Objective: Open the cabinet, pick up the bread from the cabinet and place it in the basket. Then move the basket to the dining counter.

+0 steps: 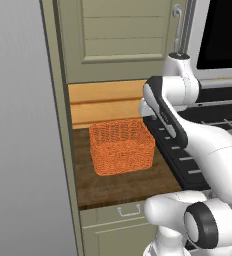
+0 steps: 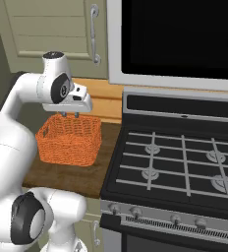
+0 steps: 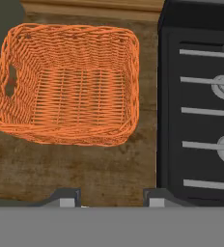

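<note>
While the orange basket (image 1: 122, 147) sits on the brown wood surface (image 1: 128, 185), the gripper (image 2: 71, 114) hangs just above it and holds nothing. Its two fingers (image 3: 65, 198) are spread apart, so the gripper is open. From the hand view, the basket (image 3: 65, 84) has nothing in it, and you can see its woven bottom. The basket is close to the black stove (image 2: 185, 157), which stands on its right side. A small drawer (image 1: 128, 212) with a thin wire pull is under the wood surface. Up above, the green cabinet (image 1: 123, 35) has its door closed, and its long silver handle (image 2: 95, 34) is on the side near the stove. I cannot see any bread, so I cannot tell where it is.
</note>
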{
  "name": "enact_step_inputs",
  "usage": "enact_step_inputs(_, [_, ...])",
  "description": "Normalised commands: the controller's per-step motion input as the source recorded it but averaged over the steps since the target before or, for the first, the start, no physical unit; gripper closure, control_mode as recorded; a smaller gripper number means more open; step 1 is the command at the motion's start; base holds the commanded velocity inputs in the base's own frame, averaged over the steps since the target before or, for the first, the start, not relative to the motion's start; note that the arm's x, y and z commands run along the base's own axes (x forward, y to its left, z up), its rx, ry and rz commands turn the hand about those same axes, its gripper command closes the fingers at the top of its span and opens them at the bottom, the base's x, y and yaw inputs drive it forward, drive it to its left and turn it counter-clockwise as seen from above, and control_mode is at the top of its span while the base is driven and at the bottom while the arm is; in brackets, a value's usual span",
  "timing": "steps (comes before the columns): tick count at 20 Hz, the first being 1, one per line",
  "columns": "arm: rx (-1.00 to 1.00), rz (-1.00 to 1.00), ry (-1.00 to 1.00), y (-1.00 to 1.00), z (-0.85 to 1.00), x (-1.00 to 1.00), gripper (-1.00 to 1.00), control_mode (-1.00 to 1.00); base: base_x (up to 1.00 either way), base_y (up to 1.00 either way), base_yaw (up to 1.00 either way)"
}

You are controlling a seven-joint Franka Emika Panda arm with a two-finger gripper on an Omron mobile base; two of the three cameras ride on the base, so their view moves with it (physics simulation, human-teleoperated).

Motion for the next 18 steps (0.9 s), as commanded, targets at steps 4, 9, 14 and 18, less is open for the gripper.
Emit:
enact_step_inputs(4, [0.0,0.0,-0.09,0.0,0.0,-0.45,-1.0,-1.0,0.0,0.0,0.0])
enact_step_inputs(9, [0.0,-0.01,-0.47,-0.03,0.36,-0.68,-1.0,-1.0,0.0,0.0,0.0])
enact_step_inputs(14, [0.03,-0.06,-0.34,-0.16,0.89,-0.05,-1.0,-1.0,0.0,0.0,0.0])
enact_step_inputs(18, [0.02,-0.07,-0.12,-0.25,0.96,0.04,-1.0,-1.0,0.0,0.0,0.0])
